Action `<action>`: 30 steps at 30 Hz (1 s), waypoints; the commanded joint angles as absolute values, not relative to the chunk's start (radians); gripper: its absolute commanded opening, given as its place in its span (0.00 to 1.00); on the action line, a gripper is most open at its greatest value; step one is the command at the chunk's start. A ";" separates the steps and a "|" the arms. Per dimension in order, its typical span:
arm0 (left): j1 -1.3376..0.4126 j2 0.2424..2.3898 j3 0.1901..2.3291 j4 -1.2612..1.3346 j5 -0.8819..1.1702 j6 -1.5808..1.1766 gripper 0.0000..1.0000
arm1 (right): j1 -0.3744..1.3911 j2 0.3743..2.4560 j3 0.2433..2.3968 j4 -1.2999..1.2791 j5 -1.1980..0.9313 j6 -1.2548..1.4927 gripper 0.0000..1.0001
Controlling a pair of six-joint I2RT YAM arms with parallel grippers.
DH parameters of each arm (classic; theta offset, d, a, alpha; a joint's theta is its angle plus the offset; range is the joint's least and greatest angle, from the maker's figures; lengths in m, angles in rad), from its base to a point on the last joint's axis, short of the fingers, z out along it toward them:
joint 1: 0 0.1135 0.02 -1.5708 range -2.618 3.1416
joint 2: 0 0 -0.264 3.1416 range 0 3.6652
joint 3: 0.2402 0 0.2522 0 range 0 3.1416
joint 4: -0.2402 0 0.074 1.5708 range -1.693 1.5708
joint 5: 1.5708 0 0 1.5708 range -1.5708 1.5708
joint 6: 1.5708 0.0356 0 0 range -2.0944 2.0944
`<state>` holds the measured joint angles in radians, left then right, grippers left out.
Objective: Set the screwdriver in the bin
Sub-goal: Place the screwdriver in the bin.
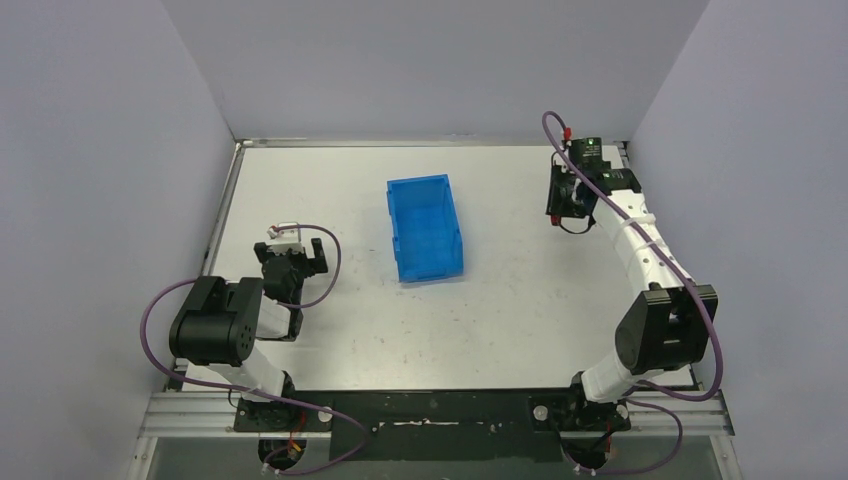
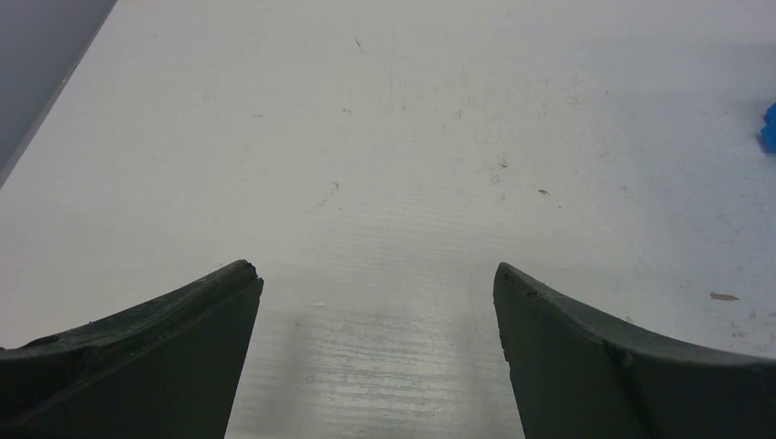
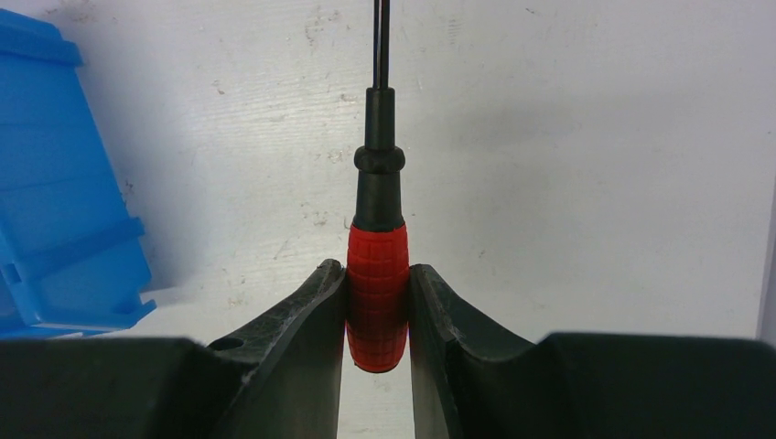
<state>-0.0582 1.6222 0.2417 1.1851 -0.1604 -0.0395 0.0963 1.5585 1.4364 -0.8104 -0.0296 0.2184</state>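
The blue bin [image 1: 426, 228] stands near the middle of the white table, open side up; a corner of it shows at the left of the right wrist view [image 3: 55, 183]. My right gripper [image 3: 377, 274] is shut on the screwdriver [image 3: 376, 293], pinching its red handle, with the black shaft pointing away over the table. In the top view the right gripper [image 1: 572, 200] is at the far right, right of the bin; the screwdriver's red handle shows there. My left gripper [image 2: 377, 279] is open and empty over bare table, left of the bin [image 1: 298, 255].
Grey walls enclose the table [image 1: 500, 320] on the left, back and right. Purple cables loop from both arms. The table's metal rail runs along the near edge by the arm bases.
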 commanded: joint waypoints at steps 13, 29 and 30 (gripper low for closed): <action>-0.061 1.610 0.255 1.207 -0.164 -0.031 0.97 | 0.373 1.653 1.608 -0.735 -0.003 0.423 0.07; -0.061 1.609 0.255 1.207 -0.164 -0.031 0.97 | 0.614 1.817 1.717 -0.646 0.077 0.560 0.07; -0.061 1.610 0.255 1.207 -0.164 -0.031 0.97 | 0.625 1.825 1.724 -0.643 0.080 0.562 0.07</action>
